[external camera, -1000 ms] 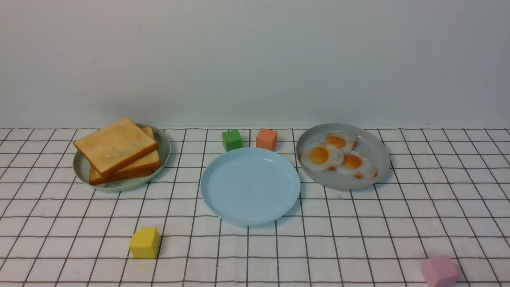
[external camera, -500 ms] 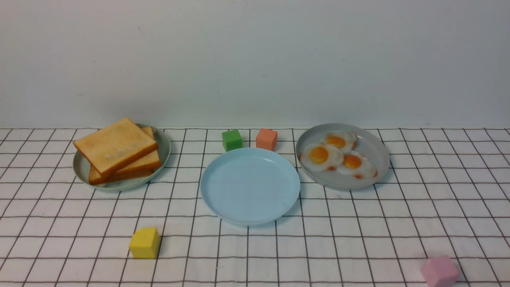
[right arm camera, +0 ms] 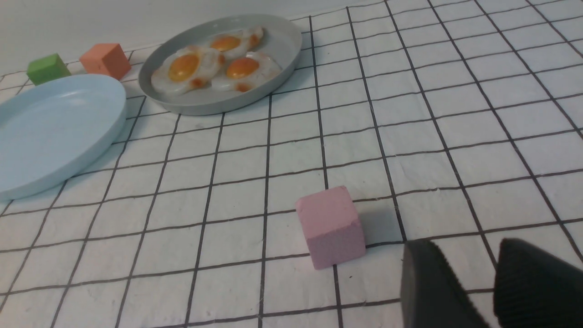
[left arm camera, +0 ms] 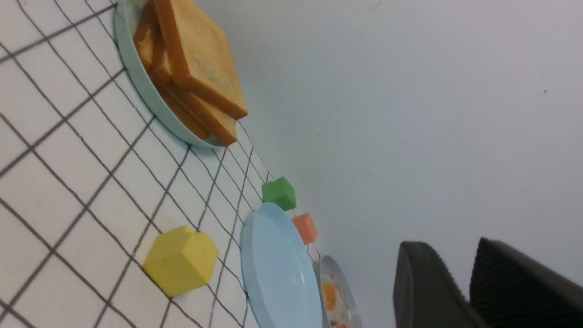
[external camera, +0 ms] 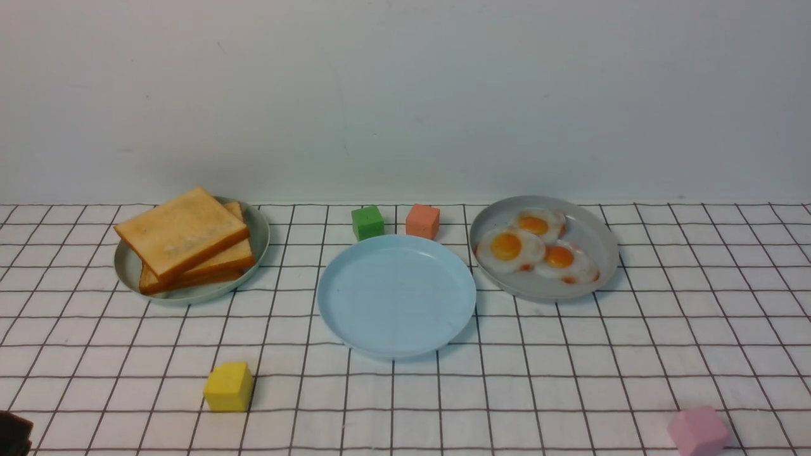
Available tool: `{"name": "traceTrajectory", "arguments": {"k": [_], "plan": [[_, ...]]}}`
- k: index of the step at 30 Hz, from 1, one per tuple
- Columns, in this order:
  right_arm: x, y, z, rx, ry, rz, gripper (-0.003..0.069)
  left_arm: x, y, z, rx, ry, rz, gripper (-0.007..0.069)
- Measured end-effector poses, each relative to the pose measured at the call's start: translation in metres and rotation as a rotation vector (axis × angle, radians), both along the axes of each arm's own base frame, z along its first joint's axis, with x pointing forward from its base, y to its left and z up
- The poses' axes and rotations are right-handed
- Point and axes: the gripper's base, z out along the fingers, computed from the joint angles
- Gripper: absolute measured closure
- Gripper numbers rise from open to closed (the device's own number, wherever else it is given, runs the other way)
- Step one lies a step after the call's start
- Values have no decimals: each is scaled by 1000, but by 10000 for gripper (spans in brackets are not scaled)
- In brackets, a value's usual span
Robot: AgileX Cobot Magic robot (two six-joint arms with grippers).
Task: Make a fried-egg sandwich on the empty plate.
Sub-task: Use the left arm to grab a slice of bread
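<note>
A dark piece of the left arm (external camera: 12, 434) now shows at the near left corner of the counter (external camera: 570, 380), where a moment ago the front view held no arm at all. I read this as the left arm setting out for the bread. Nothing else on the counter has changed place.

The left end effector (left arm camera: 460, 264) is narrow, with a slim gap between its pads and nothing in it. The right end effector (right arm camera: 473, 259) is also narrow and empty. It hangs low over the near right corner, just beside the pink cube (right arm camera: 331, 226).

The light blue plate (external camera: 396, 297) sits bare in the middle of the counter, so no part of the sandwich is built yet. The toast slices (external camera: 184, 234) lie stacked on the pale green plate (external camera: 260, 244) toward the far left. Three fried eggs (external camera: 510, 248) lie on the grey plate (external camera: 595, 253) toward the far right, its rim close to the blue plate's.

A yellow block (external camera: 229, 386) stands between the left arm and the plates. A green cube (external camera: 368, 222) and a salmon cube (external camera: 422, 220) stand just behind the blue plate, toward the far edge.

The likely first step is one toast slice onto the blue plate.
</note>
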Motion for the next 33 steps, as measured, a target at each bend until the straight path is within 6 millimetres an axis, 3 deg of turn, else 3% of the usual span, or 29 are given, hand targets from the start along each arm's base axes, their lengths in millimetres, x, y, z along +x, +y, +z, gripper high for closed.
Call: {"name": "traceTrajectory", "arguments": {"k": [6, 12, 20, 27, 33], "plan": [[0, 0, 0, 0, 0, 0, 418, 0, -9, 54, 300, -22, -103, 498], [0, 0, 0, 0, 0, 0, 418, 34, -25, 97, 676, 126, -363, 612], [1, 1, 1, 41, -22, -6, 418, 84, -47, 105, 816, 389, -656, 631], [4, 4, 14, 484, -162, -61, 418, 105, -62, 100, 819, 444, -752, 631], [4, 3, 33, 673, -267, -69, 438, 109, -70, 97, 893, 411, -812, 631]]}}
